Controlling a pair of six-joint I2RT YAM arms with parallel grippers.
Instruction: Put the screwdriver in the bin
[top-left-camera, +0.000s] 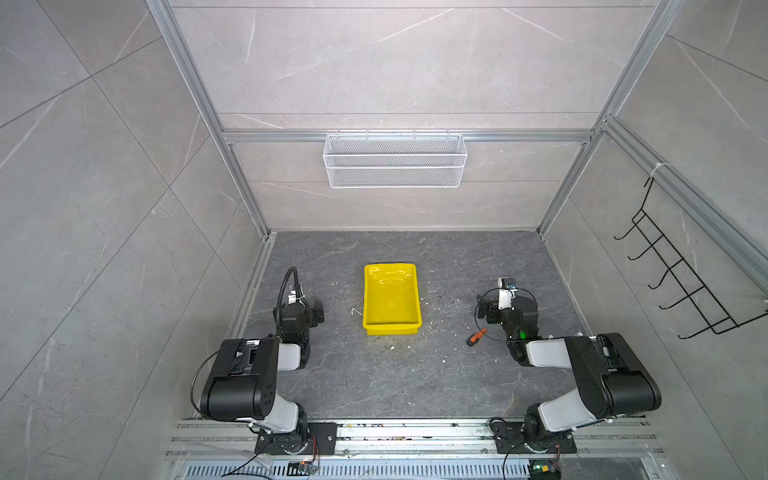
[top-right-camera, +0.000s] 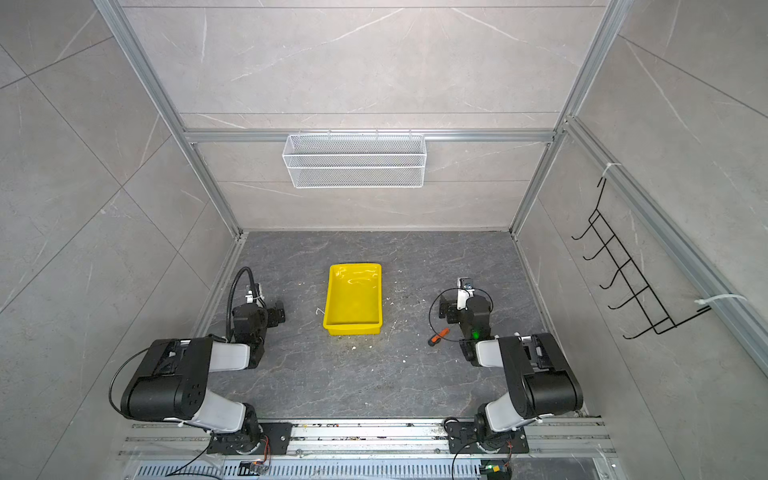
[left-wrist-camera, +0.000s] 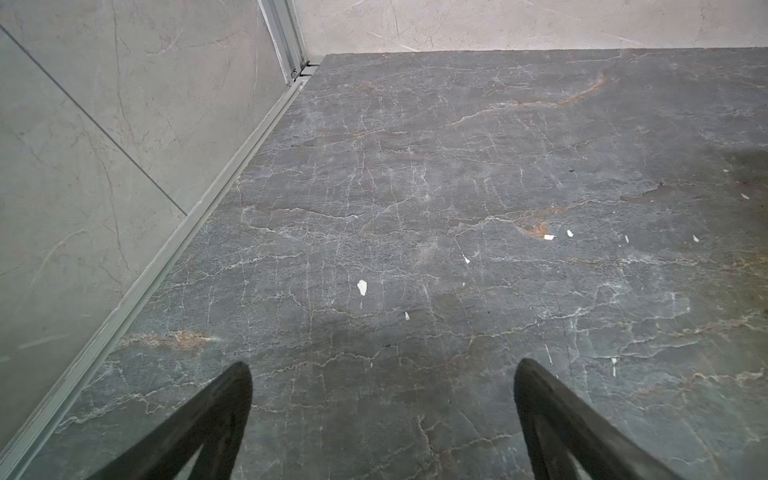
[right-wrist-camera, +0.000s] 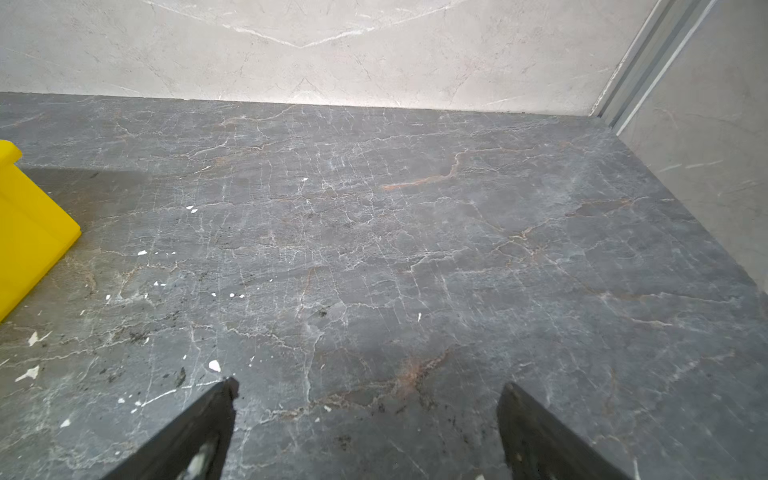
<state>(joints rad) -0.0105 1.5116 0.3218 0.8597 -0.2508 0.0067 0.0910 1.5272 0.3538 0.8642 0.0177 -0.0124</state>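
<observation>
right hand (right-wrist-camera: 368, 390) and left hand (left-wrist-camera: 382, 370) are being held apart, empty; a grip across the handle of the screwdriver (top-left-camera: 476, 336), seemingly lying flat, is being called for.

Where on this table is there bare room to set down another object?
Free: the table between the bin and the front rail; also between bin and back wall. Crowded: by the right gripper, where the screwdriver lies.

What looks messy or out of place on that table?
Small white flecks litter the dark tabletop around the yellow bin, like crumbs or chips. The screwdriver lies loose on it, outside the bin.
</observation>
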